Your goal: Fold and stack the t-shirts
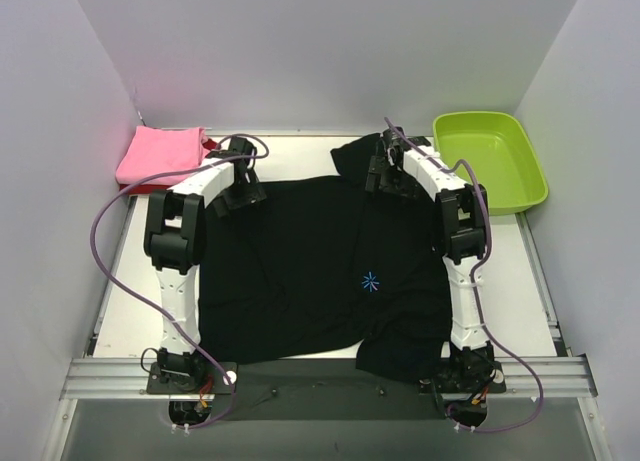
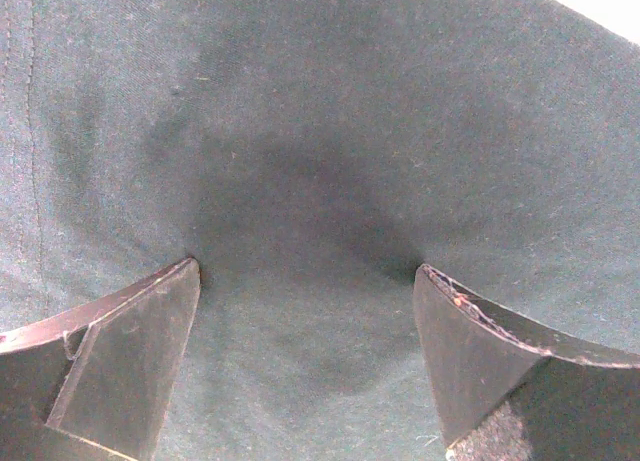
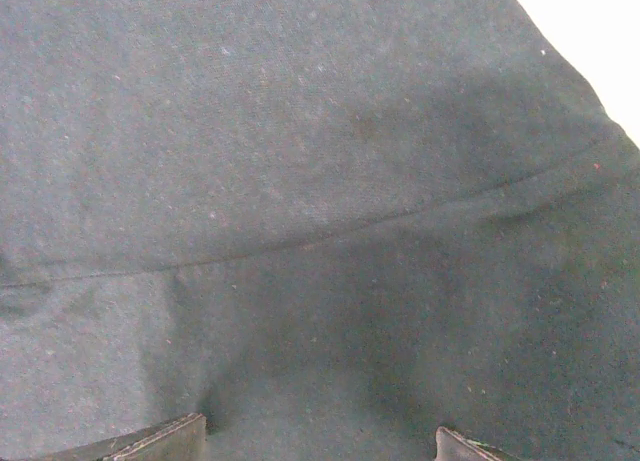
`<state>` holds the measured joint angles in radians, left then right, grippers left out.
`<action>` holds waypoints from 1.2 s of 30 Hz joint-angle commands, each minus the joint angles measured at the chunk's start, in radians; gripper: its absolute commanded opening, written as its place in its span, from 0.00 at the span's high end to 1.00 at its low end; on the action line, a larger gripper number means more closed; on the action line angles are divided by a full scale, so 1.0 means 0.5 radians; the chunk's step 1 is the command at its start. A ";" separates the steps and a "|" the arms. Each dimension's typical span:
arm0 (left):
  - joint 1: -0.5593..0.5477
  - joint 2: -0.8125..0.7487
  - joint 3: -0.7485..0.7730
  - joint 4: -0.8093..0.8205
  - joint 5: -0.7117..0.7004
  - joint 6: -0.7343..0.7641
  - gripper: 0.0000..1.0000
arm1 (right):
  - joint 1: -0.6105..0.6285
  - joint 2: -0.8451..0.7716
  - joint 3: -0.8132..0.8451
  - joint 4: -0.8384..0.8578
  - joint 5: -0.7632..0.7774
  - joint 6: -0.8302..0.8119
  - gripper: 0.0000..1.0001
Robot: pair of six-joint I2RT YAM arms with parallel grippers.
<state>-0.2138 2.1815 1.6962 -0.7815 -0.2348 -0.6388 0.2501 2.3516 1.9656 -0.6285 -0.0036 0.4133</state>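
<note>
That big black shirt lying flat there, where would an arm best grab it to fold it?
Probably its far edge, one spot per arm. The black shirt lies spread flat on the table, so nothing stands up to pinch: come straight down from above and nip the cloth. The left gripper and right gripper are open over that edge.

White bench [image 1: 128, 311] in the middle, w/ plain pale walls on 3 sides: back wall [image 1: 330, 51], left wall [image 1: 50, 131] & right wall [image 1: 600, 101]. A silver metal rail [image 1: 110, 377] runs along the bench's near edge. Light is soft & even.
</note>
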 commanded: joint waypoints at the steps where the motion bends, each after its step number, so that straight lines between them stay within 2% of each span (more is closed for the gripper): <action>1: 0.023 0.113 0.108 -0.045 -0.024 0.023 0.03 | -0.003 0.055 0.177 -0.185 0.026 -0.026 0.03; 16: 0.059 0.355 0.390 -0.109 0.000 0.084 0.03 | -0.086 0.215 0.361 -0.268 0.032 0.038 0.01; 33: 0.087 0.843 1.267 -0.333 0.120 0.176 0.03 | -0.206 0.518 0.885 -0.366 -0.128 0.118 0.00; 36: 0.087 0.908 1.338 -0.330 0.163 0.182 0.03 | -0.224 0.564 0.935 -0.363 -0.149 0.143 0.00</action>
<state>-0.1806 2.5404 2.3169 -0.9585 -0.2256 -0.5575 0.1547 2.5851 2.3947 -0.7689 -0.0498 0.4561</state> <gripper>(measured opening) 0.971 0.999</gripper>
